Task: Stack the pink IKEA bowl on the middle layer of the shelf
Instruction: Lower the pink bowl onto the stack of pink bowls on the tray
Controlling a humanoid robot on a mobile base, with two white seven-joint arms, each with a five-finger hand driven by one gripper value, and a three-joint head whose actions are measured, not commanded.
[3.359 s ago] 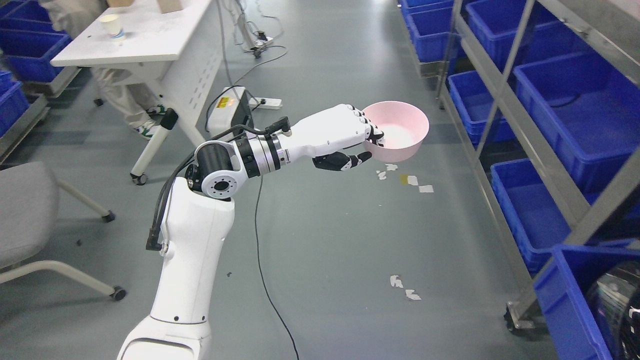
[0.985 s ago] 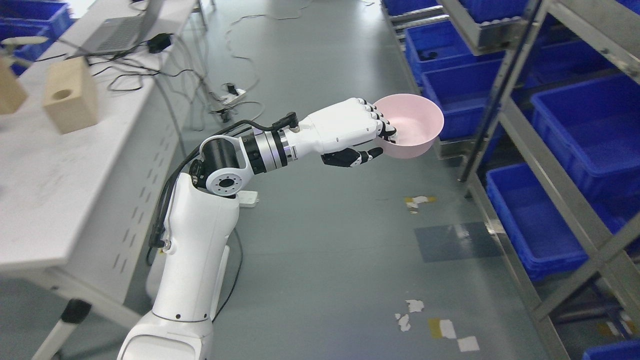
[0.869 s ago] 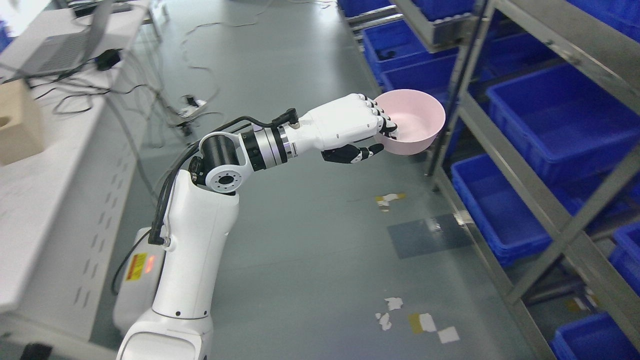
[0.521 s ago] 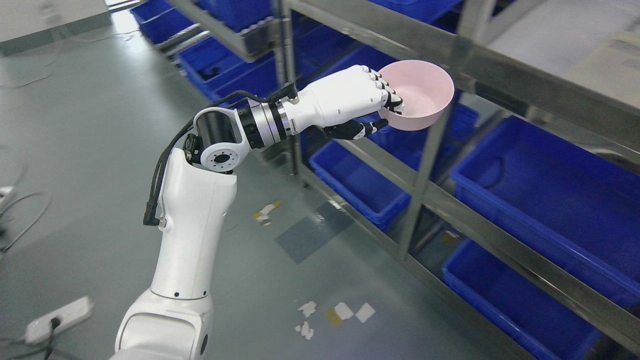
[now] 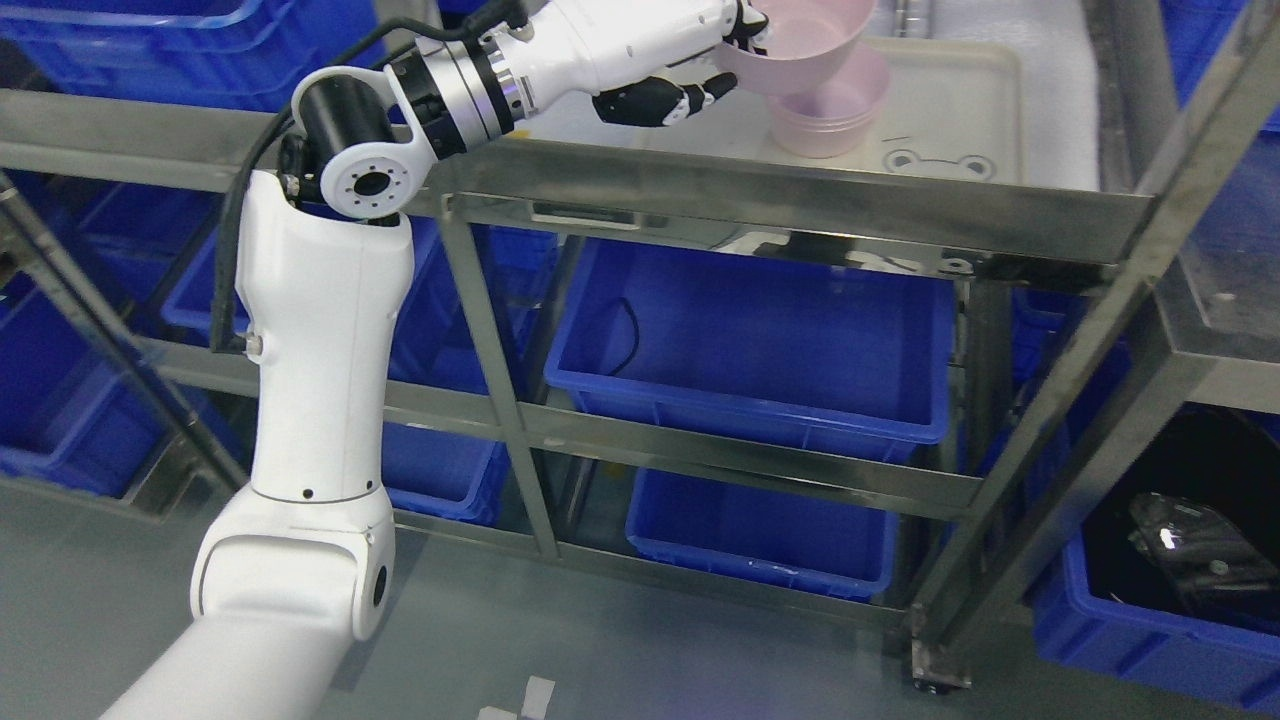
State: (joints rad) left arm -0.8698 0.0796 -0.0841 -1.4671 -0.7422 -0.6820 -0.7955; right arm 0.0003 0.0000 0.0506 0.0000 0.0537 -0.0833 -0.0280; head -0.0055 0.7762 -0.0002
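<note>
We hold the pink bowl [image 5: 800,45] tilted just above a stack of pink bowls [image 5: 832,110] on the cream tray [image 5: 960,100] of the metal shelf [image 5: 800,205], our left hand [image 5: 650,50] pinching its rim.

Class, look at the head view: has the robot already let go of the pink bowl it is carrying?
No: the left hand grips the pink bowl by its rim, above the stacked bowls.

Storeroom: steel racks [image 5: 800,205], blue bins [image 5: 760,350]
</note>
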